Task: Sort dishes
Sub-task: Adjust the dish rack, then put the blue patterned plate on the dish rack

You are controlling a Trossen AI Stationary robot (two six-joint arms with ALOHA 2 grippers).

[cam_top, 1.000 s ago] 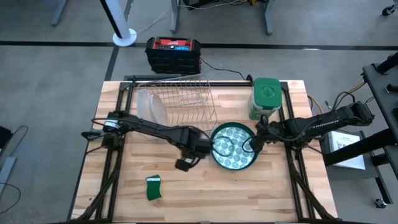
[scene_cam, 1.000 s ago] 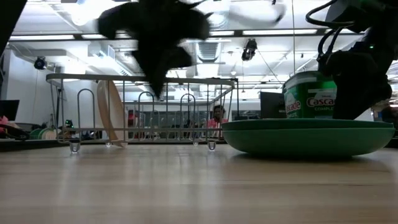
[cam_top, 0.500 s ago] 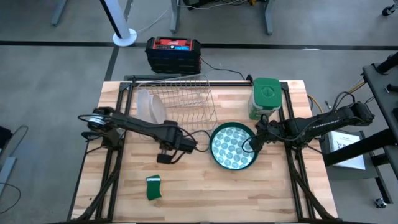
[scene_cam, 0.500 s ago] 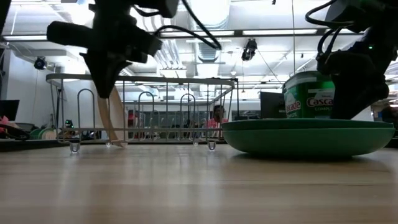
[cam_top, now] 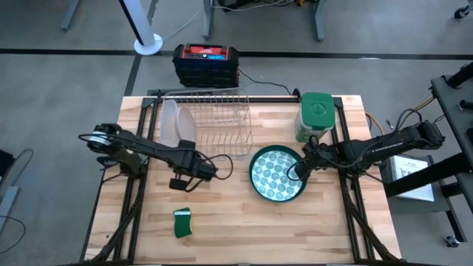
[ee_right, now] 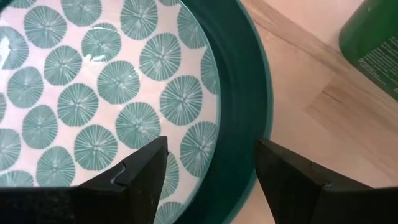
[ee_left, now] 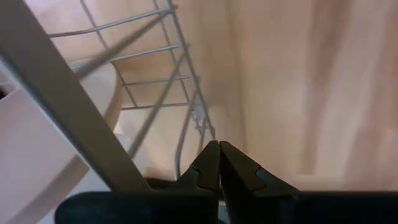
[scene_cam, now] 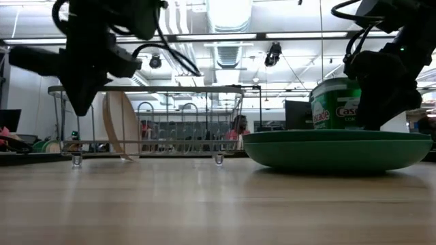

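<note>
From above I see the patterned teal plate [cam_top: 277, 174] flat on the wooden table [cam_top: 222, 222], right gripper [cam_top: 299, 169] at its rim, left gripper [cam_top: 179, 179] by the wire dish rack [cam_top: 214, 118], where a whitish plate [cam_top: 177, 124] stands. At table height the plate [scene_cam: 337, 150] sits before the green canister [scene_cam: 335, 102]. My left wrist shows fingers [ee_left: 211, 165] pressed together. My right wrist shows fingers [ee_right: 146, 168] spread astride the rim.

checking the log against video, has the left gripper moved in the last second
Yes. In the high view the left gripper has pulled away from the patterned plate toward the table's left side, and now sits shut in front of the dish rack.
</note>
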